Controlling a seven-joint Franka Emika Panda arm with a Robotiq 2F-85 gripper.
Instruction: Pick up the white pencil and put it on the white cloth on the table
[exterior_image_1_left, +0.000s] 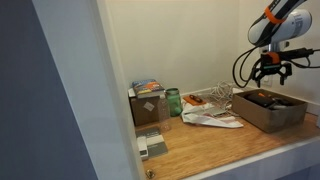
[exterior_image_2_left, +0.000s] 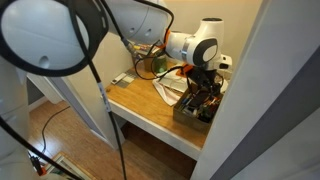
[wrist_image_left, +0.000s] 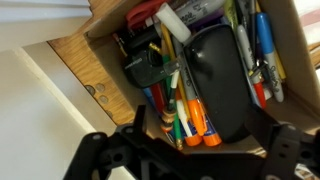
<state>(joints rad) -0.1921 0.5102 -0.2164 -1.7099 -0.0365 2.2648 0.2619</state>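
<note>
In an exterior view: gripper (exterior_image_1_left: 272, 70) hangs over open box (exterior_image_1_left: 268, 108), right side of table (exterior_image_1_left: 230, 145). White cloth (exterior_image_1_left: 213, 119) lies mid-frame, left of box.

In an exterior view: gripper above box, centre right.

Wrist view: 2 fingers (wrist_image_left: 92, 150) spread wide at bottom, nothing held. White pencil (wrist_image_left: 173, 24), seemingly, lies in box among pens, upper centre.

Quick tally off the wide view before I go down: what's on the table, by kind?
Boxes: 2 (brown box, open box of pens)
Green jar: 1
Clear bottle: 1
Book on the brown box: 1
White cloth: 1
Small flat item by the front edge, too small to name: 1
Total: at least 7, not counting the box contents or the unclear clutter behind the cloth.
</note>
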